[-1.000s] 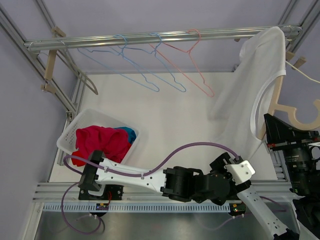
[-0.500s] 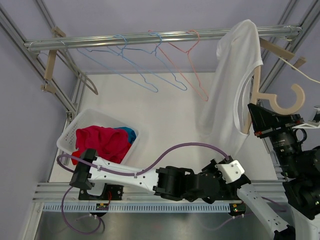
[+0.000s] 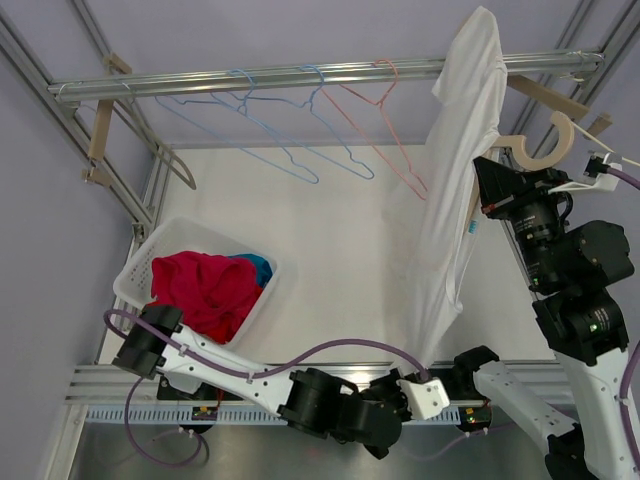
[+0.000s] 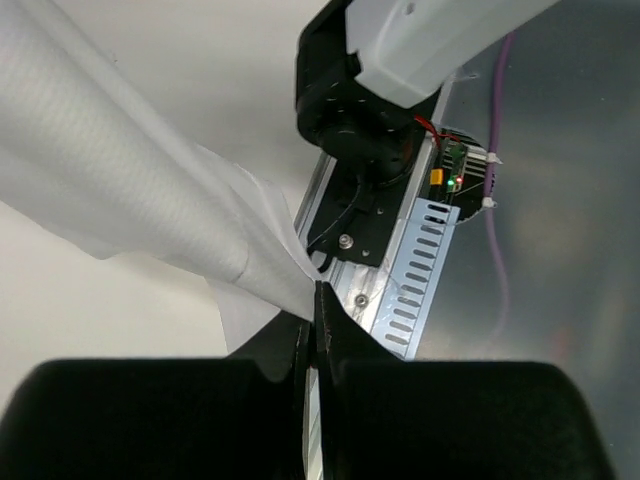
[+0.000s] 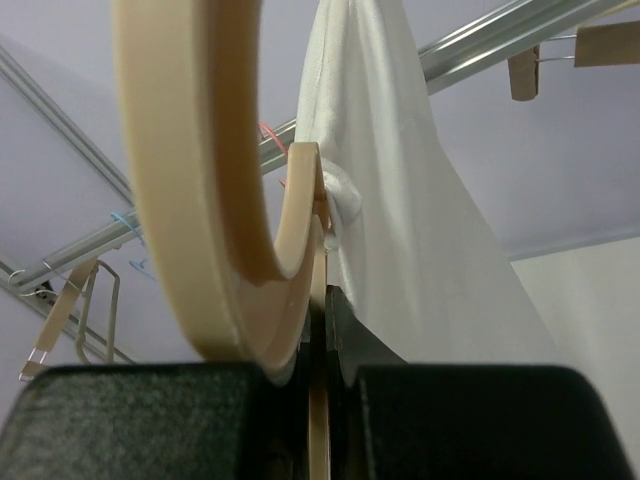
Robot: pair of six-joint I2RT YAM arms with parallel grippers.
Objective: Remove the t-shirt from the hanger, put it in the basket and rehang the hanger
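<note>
A white t-shirt [image 3: 465,150] hangs pulled into a long taut strip from the top right down to the table's near edge. Its upper part sits on a wooden hanger [image 3: 548,142], held up off the rail. My right gripper [image 3: 490,165] is shut on that hanger; the right wrist view shows the hanger [image 5: 190,200] clamped between the jaws [image 5: 322,300], with the t-shirt [image 5: 400,200] draped just behind it. My left gripper [image 3: 428,372] is low at the near edge, shut on the shirt's shoulder. The left wrist view shows the cloth [image 4: 150,200] pinched at the gripper [image 4: 318,300].
A metal rail [image 3: 200,80] crosses the back with blue wire hangers [image 3: 270,130] and a pink one [image 3: 385,130] on it. A white basket [image 3: 135,262] of red and blue clothes stands at the left. Frame posts rise on both sides; an aluminium rail [image 4: 415,260] runs along the near edge.
My left gripper has shut on the shirt's shoulder and drawn it toward the near edge. My right arm has moved the hanger back and left, so the shirt is now stretched.
</note>
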